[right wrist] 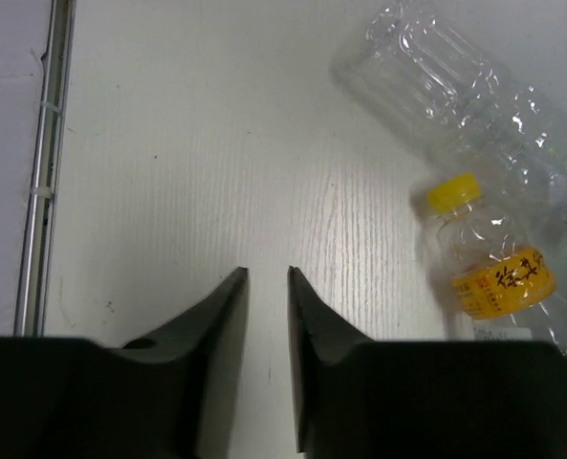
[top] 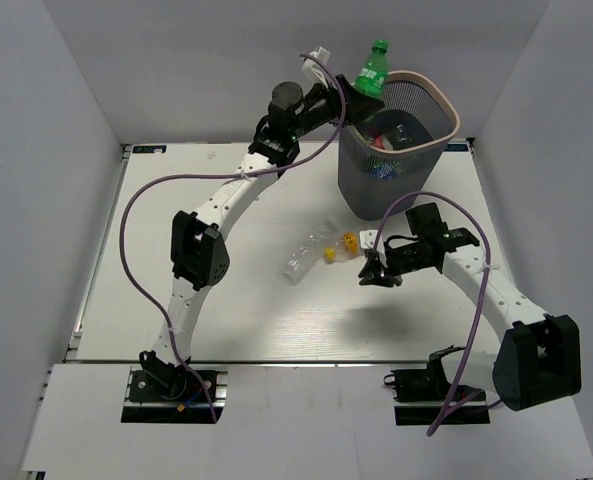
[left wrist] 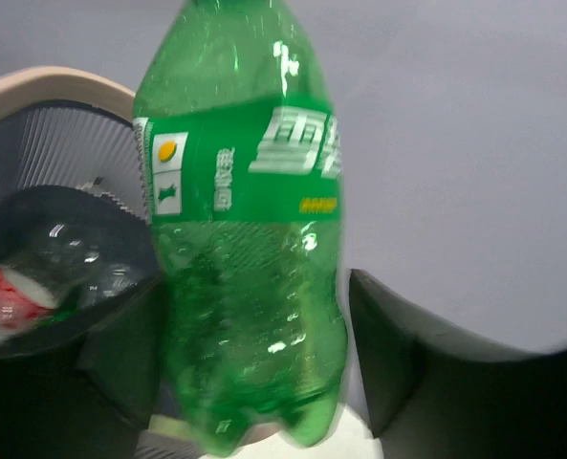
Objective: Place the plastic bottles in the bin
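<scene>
Green bottle (top: 373, 70) upright over the edge of the bin (top: 361, 185), not yet inside.

We judge this bottle empty, so light, thin-walled and smooth. It may dent or slip, and the body under the label band is the best place to take it. The left gripper (top: 356, 98) is opening around its lower part. The green band carries white Chinese characters and a small orange mark, which we cannot read surely. On the table (top: 276, 320) lie a clear bottle (top: 306, 255) and a yellow-capped bottle (top: 341, 247) — its label writing is too small to read. The right gripper (top: 369, 275) hovers beside them, jaws a narrow slit apart, holding nothing.
</scene>
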Controlling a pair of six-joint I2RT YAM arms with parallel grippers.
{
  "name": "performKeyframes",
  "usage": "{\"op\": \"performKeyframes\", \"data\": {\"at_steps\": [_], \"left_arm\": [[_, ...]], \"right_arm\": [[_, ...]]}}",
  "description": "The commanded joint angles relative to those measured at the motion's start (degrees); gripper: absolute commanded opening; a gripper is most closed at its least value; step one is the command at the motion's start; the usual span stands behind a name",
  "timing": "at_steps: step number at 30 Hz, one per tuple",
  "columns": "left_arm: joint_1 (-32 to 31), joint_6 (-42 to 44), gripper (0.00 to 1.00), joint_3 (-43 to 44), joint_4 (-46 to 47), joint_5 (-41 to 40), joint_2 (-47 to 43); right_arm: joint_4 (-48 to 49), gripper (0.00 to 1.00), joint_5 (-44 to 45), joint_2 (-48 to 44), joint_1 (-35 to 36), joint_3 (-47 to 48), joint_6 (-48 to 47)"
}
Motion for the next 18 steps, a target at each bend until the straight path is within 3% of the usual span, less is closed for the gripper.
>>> {"op": "performKeyframes", "data": {"at_steps": [1, 2, 5, 12, 16, 18], "left_arm": [[-0.32, -2.01, 0.84, 2.95, 4.43, 1.14, -2.53], [-0.84, -2.01, 0.89, 2.96, 4.43, 1.14, -2.53], [-0.85, -2.01, 0.99, 2.96, 4.43, 0.09, -3.05], [-0.85, 1.76, 0.99, -1.07, 1.19, -4.47, -10.84], [-0.85, 11.77, 0.99, -14.12, -9.52, -12.12, -23.5], [-0.85, 14.94, 0.99, -21.61, -12.95, -16.5, -29.83]], "right_arm": [[1.08, 0.3, 0.66, -1.68, 0.43, -0.58, 0.84], [1.6, 0.38, 0.84, -1.59, 0.52, -0.84, 1.01], [3.54, 0.5, 1.54, -1.33, 0.78, -0.85, 2.68], [6.44, 0.56, 2.25, 0.08, 1.4, -0.23, 3.82], [11.97, 0.56, 2.86, 0.08, 1.66, -0.41, 2.61], [14.25, 0.58, 2.69, 0.34, 1.84, -1.02, -2.99]]}}
